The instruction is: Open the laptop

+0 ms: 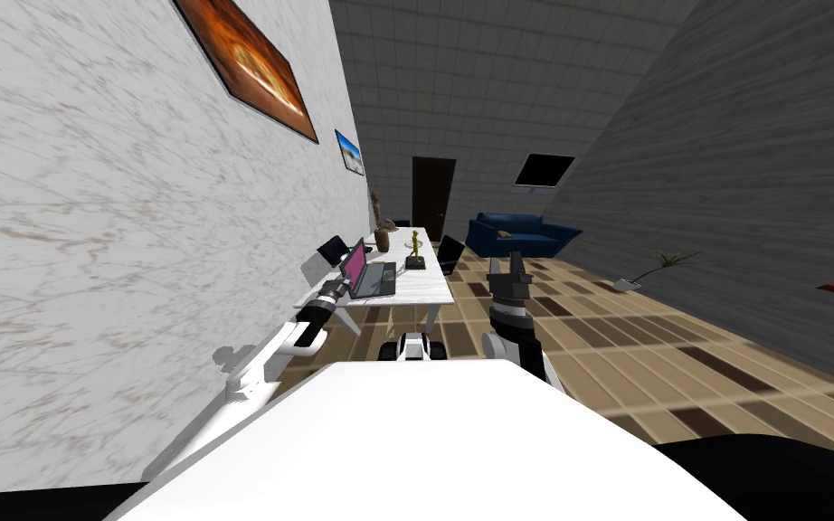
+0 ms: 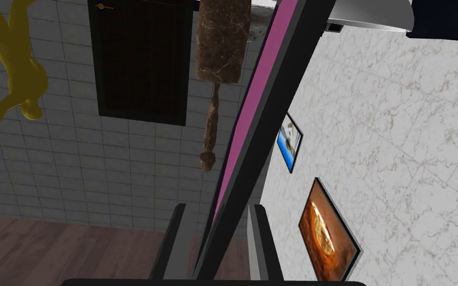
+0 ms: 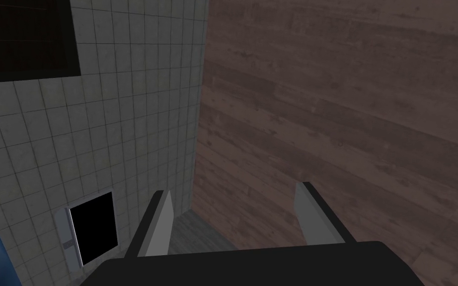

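A dark grey laptop sits on the near end of a white table by the marbled wall. Its lid stands raised, and the magenta screen faces the keyboard. My left gripper reaches to the lid's near edge. In the left wrist view the lid runs edge-on between the two fingers, and the left gripper is still open around it. My right gripper is held up to the right of the table, well away from the laptop. In its own view the right gripper is open with nothing between its fingers.
Behind the laptop the table holds a yellow figurine and a brown vase. Dark chairs stand at the table's sides. A blue sofa and a dark door lie further back. The marbled wall runs close on my left.
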`<state>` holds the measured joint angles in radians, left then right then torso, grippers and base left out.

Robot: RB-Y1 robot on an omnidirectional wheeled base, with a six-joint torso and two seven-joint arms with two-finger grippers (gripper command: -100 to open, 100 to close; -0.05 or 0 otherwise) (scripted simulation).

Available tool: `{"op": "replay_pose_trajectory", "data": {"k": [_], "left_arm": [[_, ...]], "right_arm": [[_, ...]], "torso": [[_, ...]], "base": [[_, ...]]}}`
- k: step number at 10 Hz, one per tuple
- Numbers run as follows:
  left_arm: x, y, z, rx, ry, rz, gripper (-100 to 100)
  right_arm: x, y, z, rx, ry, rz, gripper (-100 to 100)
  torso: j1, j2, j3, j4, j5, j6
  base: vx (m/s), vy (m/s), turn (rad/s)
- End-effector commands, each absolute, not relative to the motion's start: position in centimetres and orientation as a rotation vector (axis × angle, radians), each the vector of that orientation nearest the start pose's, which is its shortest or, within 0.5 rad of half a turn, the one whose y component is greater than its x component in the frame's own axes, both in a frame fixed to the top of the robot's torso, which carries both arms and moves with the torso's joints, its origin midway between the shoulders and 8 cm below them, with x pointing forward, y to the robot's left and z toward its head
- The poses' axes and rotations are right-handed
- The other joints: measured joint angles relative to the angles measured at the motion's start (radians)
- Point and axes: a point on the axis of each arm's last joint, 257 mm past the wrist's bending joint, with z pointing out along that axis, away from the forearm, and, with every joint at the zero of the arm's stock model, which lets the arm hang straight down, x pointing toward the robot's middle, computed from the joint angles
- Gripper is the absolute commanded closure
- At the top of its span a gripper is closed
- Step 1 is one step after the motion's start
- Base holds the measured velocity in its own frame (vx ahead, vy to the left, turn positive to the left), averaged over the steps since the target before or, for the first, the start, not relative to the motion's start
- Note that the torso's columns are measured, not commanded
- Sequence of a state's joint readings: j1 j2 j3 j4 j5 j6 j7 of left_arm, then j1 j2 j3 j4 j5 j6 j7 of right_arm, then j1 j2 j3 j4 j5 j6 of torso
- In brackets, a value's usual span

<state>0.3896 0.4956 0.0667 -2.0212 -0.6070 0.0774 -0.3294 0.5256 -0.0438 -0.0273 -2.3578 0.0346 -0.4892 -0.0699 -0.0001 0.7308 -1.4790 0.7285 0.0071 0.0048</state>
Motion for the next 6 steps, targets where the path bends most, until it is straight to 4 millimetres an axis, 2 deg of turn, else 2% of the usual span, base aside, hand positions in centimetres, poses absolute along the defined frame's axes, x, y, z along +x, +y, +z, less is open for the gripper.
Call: {"op": "replay_pose_trajectory", "data": {"k": [1,2,3,5,6], "left_arm": [[44.1,36.8,-18.2,-0.065,1.570,-0.012,100],[44.2,36.8,-18.7,-0.031,1.575,0.018,100],[44.5,37.0,-17.1,-0.045,1.549,0.003,100],[45.9,36.1,-18.0,0.016,1.532,0.072,100],[45.9,36.1,-18.9,0.019,1.543,0.094,100]], "right_arm": [[32.8,-27.7,4.9,0.591,0.622,1.322,0],[32.8,-27.7,4.9,0.591,0.622,1.322,0],[32.8,-27.7,4.9,0.591,0.622,1.322,0],[32.8,-27.7,4.9,0.591,0.622,1.322,0],[32.8,-27.7,4.9,0.591,0.622,1.322,0]], "torso": [[0.003,-0.001,-0.001,0.001,0.000,-0.001],[0.005,-0.003,-0.001,-0.001,0.002,-0.002],[0.007,-0.003,-0.002,-0.001,0.002,-0.003],[0.011,0.002,0.001,0.005,-0.002,-0.006],[0.012,0.004,0.002,0.006,-0.002,-0.008]], "base": [[-0.008,-0.075,-0.008],[-0.010,-0.075,-0.009],[-0.011,-0.042,-0.006],[-0.031,0.017,0.038],[-0.033,0.037,0.010]]}}
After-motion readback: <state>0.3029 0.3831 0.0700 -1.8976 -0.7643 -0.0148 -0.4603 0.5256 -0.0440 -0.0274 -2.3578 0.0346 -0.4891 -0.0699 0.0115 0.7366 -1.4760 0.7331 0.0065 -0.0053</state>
